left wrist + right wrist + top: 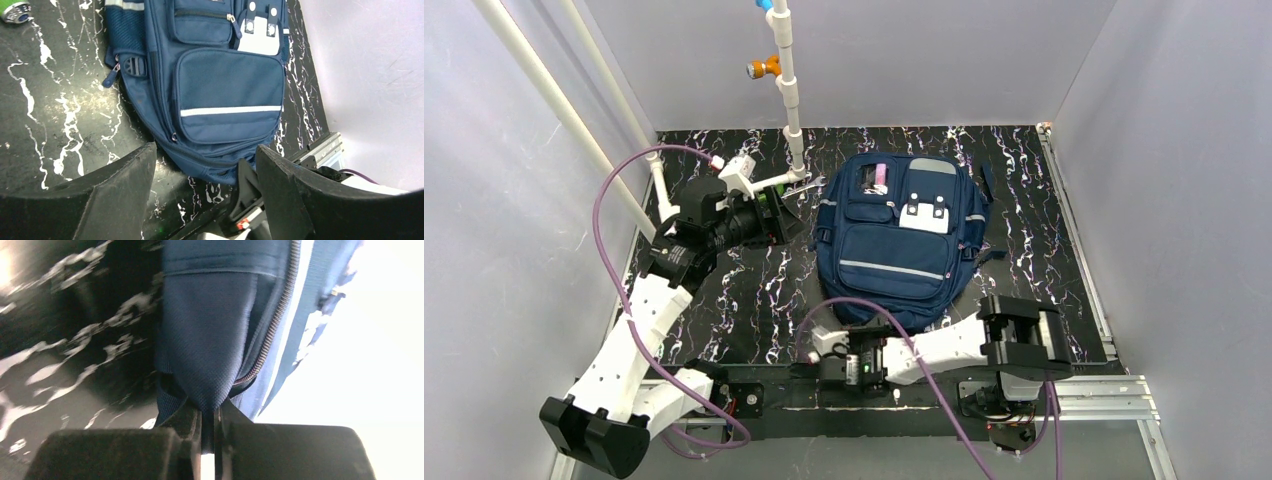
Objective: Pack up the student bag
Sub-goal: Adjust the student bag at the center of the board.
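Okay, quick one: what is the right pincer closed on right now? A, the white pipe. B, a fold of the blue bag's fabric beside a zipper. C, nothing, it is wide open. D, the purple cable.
B: in the right wrist view the right pincer has its fingers pressed together on a pinch of the student bag, its navy fabric bunched next to a zipper.

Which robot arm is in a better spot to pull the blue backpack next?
Probably right. The right tool is pinched shut on fabric at the near edge of the student bag. The left tool is open beside the bag, holding nothing.
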Controlling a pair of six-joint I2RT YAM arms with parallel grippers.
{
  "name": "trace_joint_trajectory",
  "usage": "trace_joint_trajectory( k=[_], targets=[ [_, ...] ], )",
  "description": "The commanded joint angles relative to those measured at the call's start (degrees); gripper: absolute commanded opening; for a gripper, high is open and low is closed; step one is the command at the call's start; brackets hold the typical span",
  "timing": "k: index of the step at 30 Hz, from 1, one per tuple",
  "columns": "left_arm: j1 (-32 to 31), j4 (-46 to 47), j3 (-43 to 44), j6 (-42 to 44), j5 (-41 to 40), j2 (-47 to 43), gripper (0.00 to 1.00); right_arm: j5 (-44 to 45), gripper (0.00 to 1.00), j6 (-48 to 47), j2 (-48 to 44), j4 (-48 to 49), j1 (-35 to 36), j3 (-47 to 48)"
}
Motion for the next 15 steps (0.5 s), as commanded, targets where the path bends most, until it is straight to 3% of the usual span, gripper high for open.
trace_joint_trajectory(
  k=[1,3,5,10,15],
  targets=[
    [-0.1,-2.7,1.3,1.9,-4.0,-4.0,0.71,18.6,0.01,5.1,-9.3,-4.3,-5.1,15.3],
    [0.0,-2.9,1.7,2.1,-6.0,-5.3,0.71,16.9,0.01,3.1,-11.5,-5.7,-10.3,23.3],
    [-0.1,-2.8,2.2,2.1,-7.3,-6.2,0.71,14.1,0.01,-3.7,-15.0,0.9,-15.1,29.7],
    [-0.1,-2.7,4.2,2.4,-6.5,-6.0,0.71,10.5,0.01,-30.7,-17.6,34.5,-21.8,38.1],
    [-0.1,-2.6,5.3,1.9,-5.1,-5.1,0.71,3.9,0.01,-41.3,-7.0,37.8,-29.9,61.9]
  ],
)
